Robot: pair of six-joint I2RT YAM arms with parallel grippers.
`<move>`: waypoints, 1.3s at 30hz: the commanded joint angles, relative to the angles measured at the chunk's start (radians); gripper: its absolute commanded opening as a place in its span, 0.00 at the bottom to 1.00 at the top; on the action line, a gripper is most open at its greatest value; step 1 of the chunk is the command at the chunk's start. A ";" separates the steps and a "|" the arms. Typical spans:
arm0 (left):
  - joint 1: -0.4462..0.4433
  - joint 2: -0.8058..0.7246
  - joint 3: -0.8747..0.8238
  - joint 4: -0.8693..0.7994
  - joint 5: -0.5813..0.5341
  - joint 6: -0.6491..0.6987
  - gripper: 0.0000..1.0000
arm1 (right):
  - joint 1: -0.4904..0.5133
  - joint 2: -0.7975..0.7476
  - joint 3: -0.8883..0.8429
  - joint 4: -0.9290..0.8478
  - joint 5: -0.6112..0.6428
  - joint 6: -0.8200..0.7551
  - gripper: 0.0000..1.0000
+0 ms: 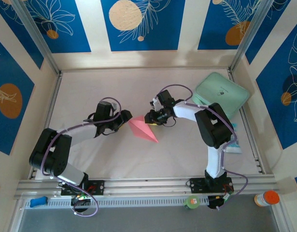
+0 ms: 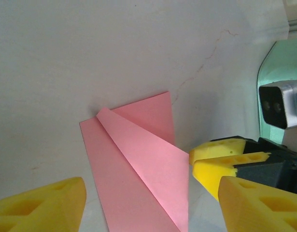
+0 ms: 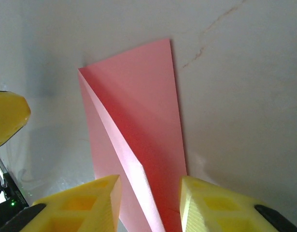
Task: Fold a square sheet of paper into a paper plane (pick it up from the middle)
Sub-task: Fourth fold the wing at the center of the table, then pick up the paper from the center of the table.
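The salmon-pink sheet of paper (image 1: 142, 129) lies mid-table, folded into a narrow pointed paper plane with its tip toward the near right. In the left wrist view the paper (image 2: 138, 169) lies flat with one flap folded over. My left gripper (image 2: 152, 193) is open, its yellow fingers (image 2: 47, 205) wide apart on either side of the paper. My right gripper (image 3: 149, 186) is open too, straddling a raised flap of the paper (image 3: 138, 111) without pinching it. From above, the left gripper (image 1: 126, 119) and the right gripper (image 1: 149, 118) face each other at the paper's wide end.
A mint-green rounded pad (image 1: 220, 92) leans in the back right corner. A white packet (image 1: 233, 143) lies by the right wall. An orange-capped bottle (image 1: 267, 198), a green round item (image 1: 191, 201) and a blue item (image 1: 38, 201) sit beyond the front rail.
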 commanded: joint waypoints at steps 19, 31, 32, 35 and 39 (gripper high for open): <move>0.005 -0.070 -0.052 0.127 0.066 -0.021 0.86 | -0.015 -0.035 -0.034 0.139 -0.225 0.018 0.03; -0.028 -0.040 -0.065 0.489 0.280 -0.129 0.85 | -0.064 -0.245 -0.139 0.331 -0.353 0.291 0.02; -0.034 -0.030 -0.059 0.509 0.287 -0.133 0.85 | -0.066 -0.253 -0.144 0.341 -0.365 0.309 0.02; -0.045 0.002 -0.039 0.569 0.310 -0.158 0.81 | -0.073 -0.267 -0.152 0.367 -0.398 0.352 0.02; -0.055 0.047 -0.023 0.649 0.333 -0.197 0.71 | -0.081 -0.275 -0.165 0.413 -0.436 0.409 0.02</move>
